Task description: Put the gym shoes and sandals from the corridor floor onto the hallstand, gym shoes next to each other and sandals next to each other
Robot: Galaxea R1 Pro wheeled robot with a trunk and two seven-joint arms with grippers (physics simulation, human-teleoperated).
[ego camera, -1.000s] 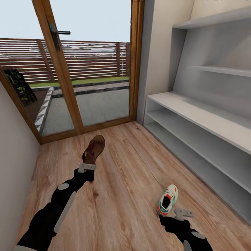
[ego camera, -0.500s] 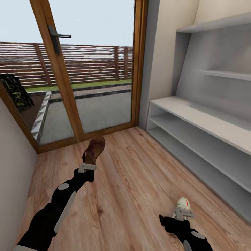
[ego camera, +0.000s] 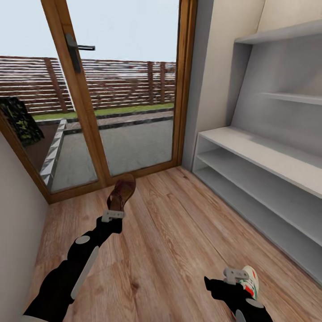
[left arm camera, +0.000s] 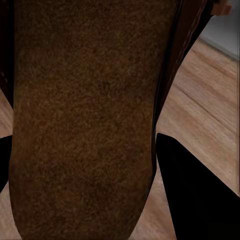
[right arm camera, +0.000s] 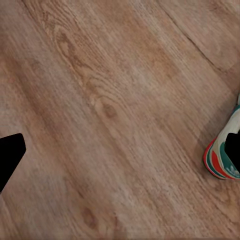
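Gripping the sandal (ego camera: 121, 193) lengthwise toward the door, left gripper (ego camera: 112, 215); right unclear.

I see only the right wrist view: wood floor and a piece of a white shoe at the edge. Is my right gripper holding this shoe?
Observer: In the head view the right gripper is beside the gym shoe; the right wrist view shows its fingers wide apart over bare corridor floor, so no hold.
Operator: And what is the left arm doing?
Observer: The left gripper holds a sandal by its heel end; the left wrist view shows the sole between the fingers.
Operator: Where is the rack?
Observer: The hallstand stands along the right wall, and the shelves I can see carry no shoes.
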